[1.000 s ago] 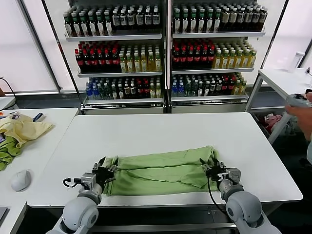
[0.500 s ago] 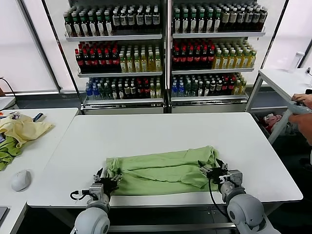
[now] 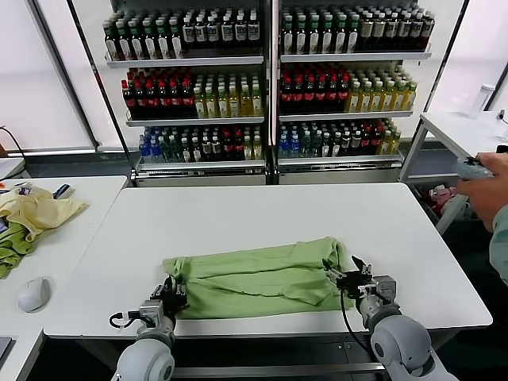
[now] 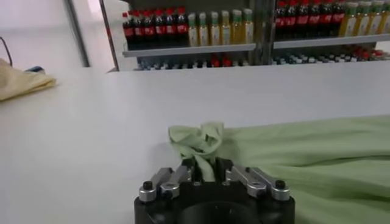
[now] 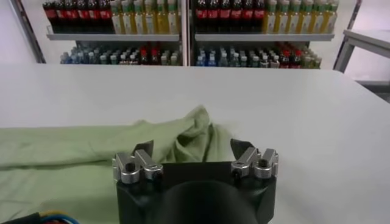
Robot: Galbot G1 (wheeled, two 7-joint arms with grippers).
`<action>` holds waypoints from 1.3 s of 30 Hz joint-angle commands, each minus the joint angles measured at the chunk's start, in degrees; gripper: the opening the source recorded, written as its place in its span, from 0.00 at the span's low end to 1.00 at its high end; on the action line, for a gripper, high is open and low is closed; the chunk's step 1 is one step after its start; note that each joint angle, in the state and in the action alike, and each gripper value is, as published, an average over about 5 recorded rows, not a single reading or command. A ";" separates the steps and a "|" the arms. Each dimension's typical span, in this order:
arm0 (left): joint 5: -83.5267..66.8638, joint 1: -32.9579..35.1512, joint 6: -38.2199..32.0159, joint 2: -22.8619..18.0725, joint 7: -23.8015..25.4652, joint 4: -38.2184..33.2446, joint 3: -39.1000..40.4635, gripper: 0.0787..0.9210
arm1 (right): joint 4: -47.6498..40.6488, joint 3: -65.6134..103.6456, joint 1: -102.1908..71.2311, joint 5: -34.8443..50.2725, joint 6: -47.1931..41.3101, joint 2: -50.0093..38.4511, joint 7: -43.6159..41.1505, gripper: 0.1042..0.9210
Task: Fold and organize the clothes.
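The light green polo shirt [image 3: 258, 277] lies folded into a long band across the front part of the white table [image 3: 262, 214], close to the near edge. My left gripper [image 3: 169, 291] is at the left end of this band, low over the table, and its fingers are close together with a bunched bit of the green cloth pinched between them; in my left wrist view the fabric [image 4: 204, 146] rises in a small crumpled knot just in front of the gripper [image 4: 205, 172]. My right gripper [image 3: 352, 275] is at the right end of the shirt, and its fingers stand wide apart with nothing between them. In my right wrist view the two fingertips [image 5: 144, 149] stand on either side of a raised fold of the shirt [image 5: 192, 137], without touching it. On the side table to my left I see a pale yellow garment [image 3: 38, 208] and a computer mouse [image 3: 33, 293]. Behind the table are shelves of bottles [image 3: 262, 79].
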 commanded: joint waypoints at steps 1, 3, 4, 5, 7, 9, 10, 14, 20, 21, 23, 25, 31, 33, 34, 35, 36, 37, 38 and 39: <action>-4.22 0.87 -0.08 7.30 0.87 -0.73 -7.22 0.25 | 0.21 0.04 0.16 0.17 0.11 0.04 -0.03 0.88; -5.23 1.09 -0.18 9.64 1.28 -0.95 -9.72 0.18 | 0.32 -0.01 0.33 0.28 0.13 0.08 -0.06 0.88; -5.68 1.15 -0.23 10.78 1.47 -1.00 -10.93 0.14 | 0.36 -0.06 0.41 0.32 0.13 0.10 -0.08 0.88; -6.12 1.16 -0.28 11.93 1.66 -0.98 -12.13 0.10 | 0.38 -0.10 0.49 0.33 0.14 0.11 -0.09 0.88; -7.13 1.07 -0.40 14.17 2.10 -0.82 -14.55 0.06 | 0.41 -0.16 0.66 0.36 0.17 0.11 -0.12 0.88; -8.09 0.81 -0.49 16.29 2.58 -0.56 -16.75 0.05 | 0.47 -0.13 0.76 0.41 0.20 0.11 -0.16 0.88; -8.59 0.63 -0.51 17.24 2.80 -0.45 -17.88 0.05 | 0.52 -0.10 0.79 0.43 0.22 0.11 -0.18 0.88; -12.18 -0.14 -0.24 19.71 3.36 -1.29 -21.55 0.05 | 0.79 0.02 0.74 0.46 0.29 0.16 -0.23 0.88; -26.85 -0.81 1.23 18.50 3.55 -8.87 -22.60 0.05 | 1.38 0.15 0.65 0.41 0.30 0.15 -0.28 0.88; -29.97 -0.85 1.46 17.68 3.51 -10.71 -22.14 0.05 | 1.44 0.16 0.63 0.40 0.30 0.12 -0.29 0.88; -34.93 -0.96 1.84 15.79 3.28 -13.90 -20.44 0.05 | 1.55 0.14 0.59 0.35 0.28 0.07 -0.29 0.88; -39.16 -1.34 2.17 13.76 2.87 -16.47 -18.08 0.05 | 1.67 0.12 0.54 0.29 0.27 0.01 -0.29 0.88; -44.73 -4.47 2.78 7.95 1.17 -18.22 -9.44 0.05 | 2.12 0.21 0.45 0.23 0.21 -0.33 -0.37 0.88; -44.82 -5.76 2.82 6.55 0.75 -17.17 -6.41 0.05 | 2.16 0.28 0.46 0.23 0.24 -0.39 -0.42 0.88; -44.73 -6.41 2.83 5.89 0.51 -16.39 -5.04 0.05 | 2.17 0.30 0.47 0.23 0.26 -0.41 -0.44 0.88; -44.62 -7.11 2.86 5.21 0.22 -15.45 -3.54 0.05 | 2.19 0.33 0.49 0.23 0.28 -0.41 -0.47 0.88; -44.41 -7.84 2.89 4.61 -0.04 -14.48 -2.26 0.05 | 2.21 0.35 0.51 0.24 0.30 -0.41 -0.49 0.88; -44.12 -8.54 2.94 3.98 -0.30 -13.46 -1.06 0.05 | 2.24 0.37 0.51 0.24 0.31 -0.43 -0.51 0.88; -43.65 -9.30 3.02 3.40 -0.54 -12.40 0.15 0.05 | 2.29 0.40 0.51 0.24 0.32 -0.45 -0.54 0.88; -42.97 -10.05 3.11 2.87 -0.71 -11.32 1.42 0.05 | 2.34 0.43 0.50 0.24 0.34 -0.49 -0.56 0.88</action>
